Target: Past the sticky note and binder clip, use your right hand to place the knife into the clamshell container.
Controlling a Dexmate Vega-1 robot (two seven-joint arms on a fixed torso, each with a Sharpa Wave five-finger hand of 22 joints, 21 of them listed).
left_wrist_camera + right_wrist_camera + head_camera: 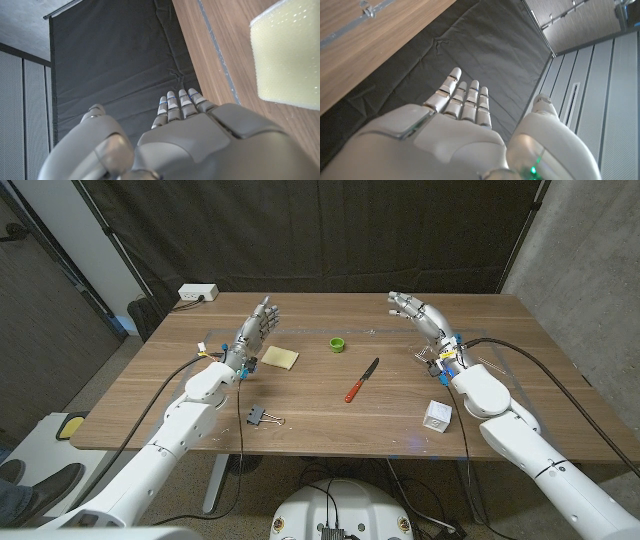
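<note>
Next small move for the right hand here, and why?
Probably bring the right hand down and inward toward the knife. The hand is raised, holding nothing, its fingers apart, and the knife lies untouched mid-table with its red handle nearest the robot. The clamshell container is visible by the right wrist.

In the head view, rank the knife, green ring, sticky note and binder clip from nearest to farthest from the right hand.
From the right hand:
1. Green ring, table centre, far side.
2. Knife, centre.
3. Sticky note, beside the left hand.
4. Binder clip, near left edge.
</note>
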